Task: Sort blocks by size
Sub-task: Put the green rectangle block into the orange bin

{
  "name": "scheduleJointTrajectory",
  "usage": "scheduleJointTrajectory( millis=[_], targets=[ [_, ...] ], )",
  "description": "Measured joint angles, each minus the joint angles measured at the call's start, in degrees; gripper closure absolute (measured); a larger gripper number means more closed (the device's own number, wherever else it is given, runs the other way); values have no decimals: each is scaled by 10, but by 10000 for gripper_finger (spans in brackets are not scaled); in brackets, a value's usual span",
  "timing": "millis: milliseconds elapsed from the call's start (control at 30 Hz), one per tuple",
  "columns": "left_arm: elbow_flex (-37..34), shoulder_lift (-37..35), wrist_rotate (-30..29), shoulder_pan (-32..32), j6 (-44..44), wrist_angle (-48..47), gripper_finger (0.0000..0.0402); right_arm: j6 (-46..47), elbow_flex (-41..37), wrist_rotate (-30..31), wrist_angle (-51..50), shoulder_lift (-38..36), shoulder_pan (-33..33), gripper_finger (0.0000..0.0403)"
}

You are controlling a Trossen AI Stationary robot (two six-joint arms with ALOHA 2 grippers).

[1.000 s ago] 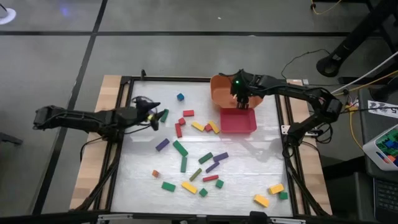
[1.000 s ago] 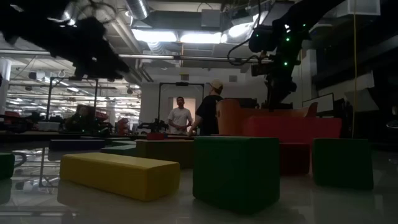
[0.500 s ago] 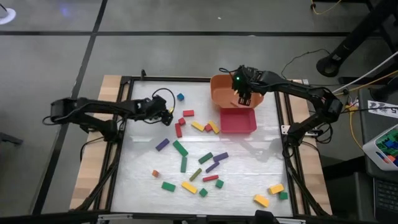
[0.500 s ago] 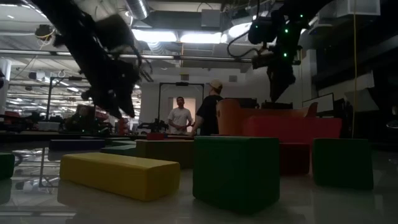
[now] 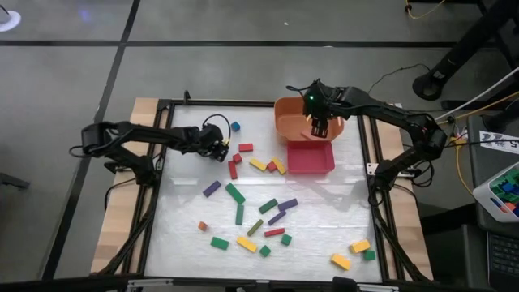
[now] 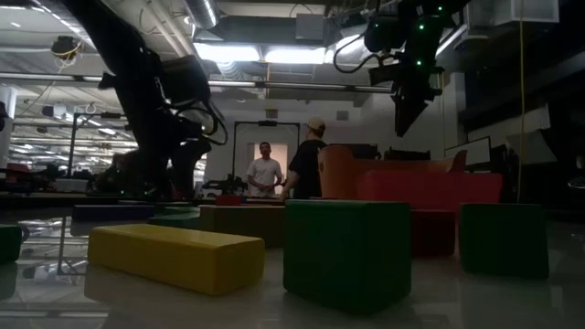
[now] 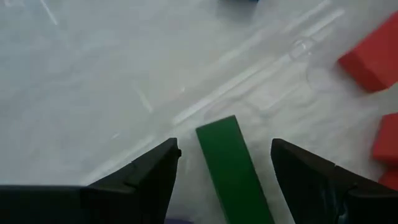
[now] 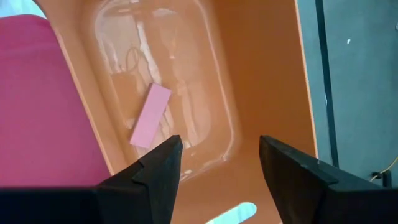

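High view showed the left end effector (image 5: 220, 149) down near the far left part of the table (image 5: 186, 235), its fingers spread with a green bar (image 7: 231, 171) lying between them, not yet gripped. In the left wrist view that bar ran lengthwise between the two dark fingers (image 7: 149, 177), with clear table on both sides of it, and red blocks (image 7: 373, 53) lay a little way off.

The right end effector (image 5: 319, 126) hung above the orange bin (image 5: 285, 113), released and empty; its wrist view looked straight down at a pink bar (image 8: 150, 116) lying flat on the bin's floor. The pink-red tray (image 5: 310, 167) sat just beside the bin, toward the near edge.

The remaining blocks (image 5: 258, 212) lay scattered over the middle of the table, with a few near its right corner: long bars and little cubes mixed together.

To my eye these were light, rigid wooden pieces with smooth painted faces, likely to skid on the glossy table if nudged from one side. The green bar looked best taken across its narrow width near the middle, so it would not swing or tip once lifted.
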Motion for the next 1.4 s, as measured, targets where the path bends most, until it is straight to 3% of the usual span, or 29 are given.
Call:
scheduleJointTrajectory(
  millis=[300,600,767,900,1000,1100,1233,1400],
  targets=[
    [2,44,0,-1,2,5,175,0,0,-29,-19,0,0,187],
    [17,47,9,-1,-2,0,319,0,0,-44,-72,-22,0,187],
    [66,48,27,0,25,3,319,9,0,-67,-83,-66,0,187],
    [122,48,75,0,54,3,319,35,0,-94,-85,-102,0,187],
    [162,48,108,-3,79,15,319,52,0,-149,-85,-123,0,187],
    [186,48,138,-8,99,79,319,53,0,-224,-85,-132,0,187],
    [189,52,172,-12,129,246,314,53,0,-310,-85,-133,0,187],
    [189,106,174,-17,168,441,312,53,0,-343,-80,-133,0,187]
  ],
)
